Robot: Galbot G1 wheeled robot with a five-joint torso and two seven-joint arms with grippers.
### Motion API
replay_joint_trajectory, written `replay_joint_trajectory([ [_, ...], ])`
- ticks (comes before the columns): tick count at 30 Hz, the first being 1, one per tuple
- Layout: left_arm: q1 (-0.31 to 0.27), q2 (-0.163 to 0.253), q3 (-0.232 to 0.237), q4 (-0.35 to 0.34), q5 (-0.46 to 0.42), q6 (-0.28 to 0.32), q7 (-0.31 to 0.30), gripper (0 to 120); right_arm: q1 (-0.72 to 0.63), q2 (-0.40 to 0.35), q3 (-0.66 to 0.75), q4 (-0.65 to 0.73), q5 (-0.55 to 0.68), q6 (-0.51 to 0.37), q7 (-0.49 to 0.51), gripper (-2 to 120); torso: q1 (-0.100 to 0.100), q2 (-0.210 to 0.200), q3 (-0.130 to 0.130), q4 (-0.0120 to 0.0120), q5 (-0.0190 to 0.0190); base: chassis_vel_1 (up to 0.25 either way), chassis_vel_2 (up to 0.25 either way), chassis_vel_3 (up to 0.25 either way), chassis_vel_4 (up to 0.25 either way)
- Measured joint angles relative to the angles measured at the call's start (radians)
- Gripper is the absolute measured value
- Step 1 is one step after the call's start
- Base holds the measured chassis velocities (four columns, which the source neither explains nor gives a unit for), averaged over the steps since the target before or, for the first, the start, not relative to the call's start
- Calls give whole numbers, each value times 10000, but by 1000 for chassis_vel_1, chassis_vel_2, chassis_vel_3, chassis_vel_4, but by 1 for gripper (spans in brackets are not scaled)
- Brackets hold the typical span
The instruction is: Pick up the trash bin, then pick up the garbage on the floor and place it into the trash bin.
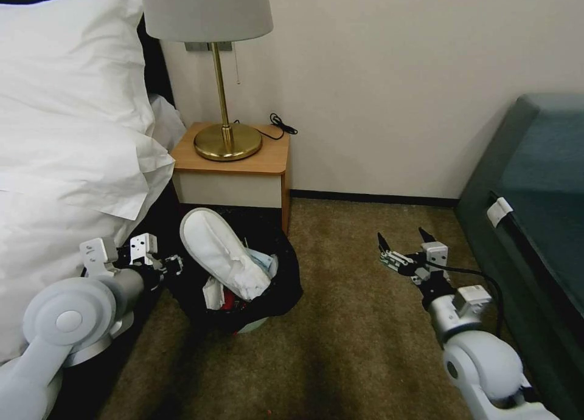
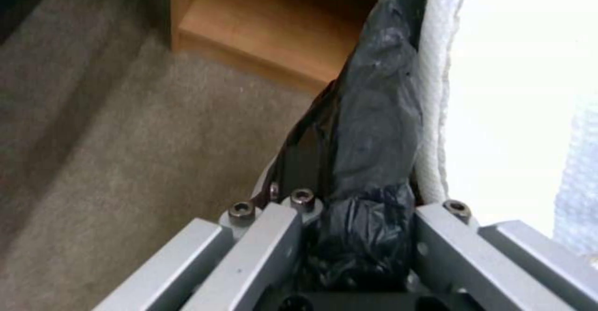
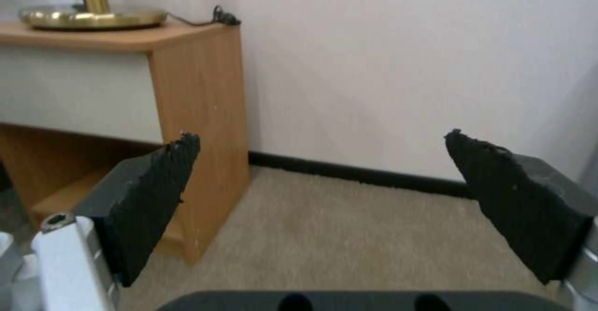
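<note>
Filling the left third of the head view, a white-sheeted bed with a big pillow runs down to the frame's lower left corner, and a dark teal sofa takes the right edge. Between them lies brownish carpet, with a wooden nightstand against the wall at upper centre carrying a brass lamp and a black cord.

Just below the nightstand, left of centre, sits the trash bin, its glossy black bag spilling over the rim and a pale base peeking out beneath. A white slipper leans tilted out of its mouth, heel upward, with crumpled white tissues and something red packed below it.

At lower left of the head view, the left gripper reaches from beside the bed to the bin's near-left rim. In the left wrist view its jaws sit narrow, clamped on a bunched fold of the black bag at the rim, with white textured material touching the bag on the far side.

At right of centre, the right gripper hangs above bare carpet, well apart from the bin. Its black fingertips are spread wide with nothing between them, pointing toward the wall and baseboard
</note>
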Motion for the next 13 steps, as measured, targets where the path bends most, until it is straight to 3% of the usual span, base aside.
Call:
replay_joint_trajectory([
  [6, 225, -403, 28, -249, 657, 0, 185, 3, -310, 999, 189, -71, -946, 268, -479, 100, 0, 0, 0, 2, 2, 0, 0, 0, 0],
  [13, 731, -560, -151, -480, 894, 0, 253, 3, -465, 1185, 73, -1, -1318, 302, -690, 100, 0, 0, 0, 3, 1, 0, 0, 0, 0],
])
